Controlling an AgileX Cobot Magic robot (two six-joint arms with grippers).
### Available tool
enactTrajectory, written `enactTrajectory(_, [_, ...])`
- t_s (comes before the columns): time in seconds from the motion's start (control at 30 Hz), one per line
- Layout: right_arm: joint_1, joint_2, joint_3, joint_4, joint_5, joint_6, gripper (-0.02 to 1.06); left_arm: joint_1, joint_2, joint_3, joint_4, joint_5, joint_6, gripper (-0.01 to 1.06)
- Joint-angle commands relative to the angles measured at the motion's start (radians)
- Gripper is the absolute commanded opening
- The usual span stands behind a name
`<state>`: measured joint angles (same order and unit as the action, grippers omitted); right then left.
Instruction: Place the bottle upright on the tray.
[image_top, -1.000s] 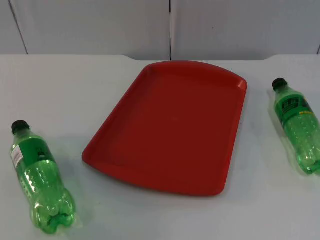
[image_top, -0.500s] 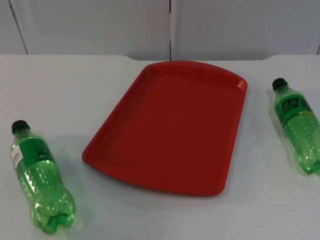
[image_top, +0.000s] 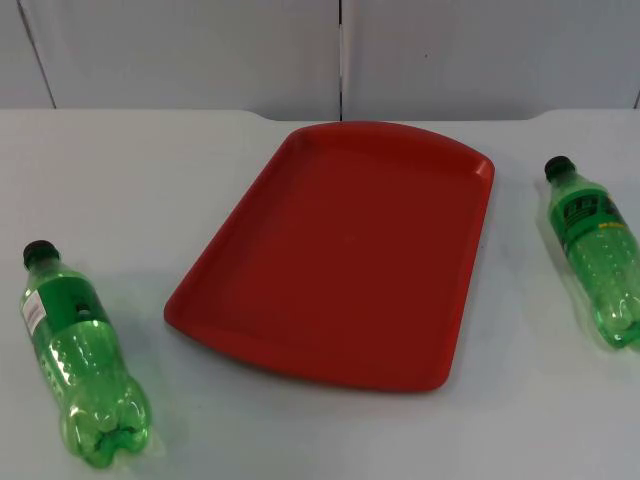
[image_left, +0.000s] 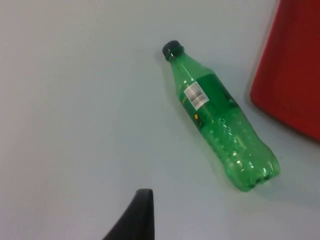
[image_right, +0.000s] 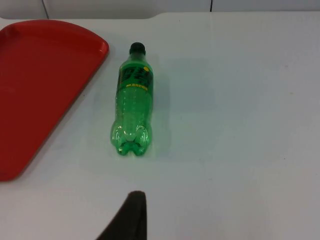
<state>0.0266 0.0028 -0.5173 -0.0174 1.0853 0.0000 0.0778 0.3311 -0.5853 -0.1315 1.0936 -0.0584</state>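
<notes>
A red tray (image_top: 340, 250) lies flat in the middle of the table with nothing on it. A green plastic bottle (image_top: 80, 360) with a black cap lies on its side to the tray's left, cap towards the wall. A second green bottle (image_top: 595, 250) lies on its side to the tray's right, cap also towards the wall. In the left wrist view, the left gripper (image_left: 135, 220) hovers over bare table, well short of the left bottle (image_left: 220, 122) and the tray's corner (image_left: 292, 75). The right gripper (image_right: 127, 217) is likewise held back from the right bottle (image_right: 132, 102) and the tray (image_right: 40, 85).
The white table top (image_top: 130, 170) ends at the grey partition wall (image_top: 200, 50) behind the tray. The right bottle lies well in from the table's right side.
</notes>
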Motion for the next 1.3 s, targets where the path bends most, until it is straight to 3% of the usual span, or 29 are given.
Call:
enactTrajectory(0.0, [-0.009, -0.003, 0.002, 0.001, -0.007, -0.007, 1.05, 0.002, 0.051, -0.008, -0.042, -0.019, 0.001, 1.05])
enactTrajectory(0.47, [-0.009, -0.003, 0.002, 0.001, -0.007, -0.007, 1.05, 0.002, 0.377, -0.008, -0.224, -0.207, 0.087, 1.05])
enactTrajectory(0.83, [-0.009, -0.003, 0.002, 0.001, -0.007, -0.007, 1.05, 0.002, 0.662, -0.022, -0.257, -0.383, 0.087, 1.05])
enactTrajectory(1.13, [-0.009, -0.003, 0.002, 0.001, -0.007, -0.007, 1.05, 0.002, 0.899, -0.186, -0.270, -0.398, 0.087, 1.05])
enactTrajectory(1.27, [-0.009, -0.003, 0.002, 0.001, -0.007, -0.007, 1.05, 0.002, 0.987, -0.269, -0.270, -0.366, 0.087, 1.05])
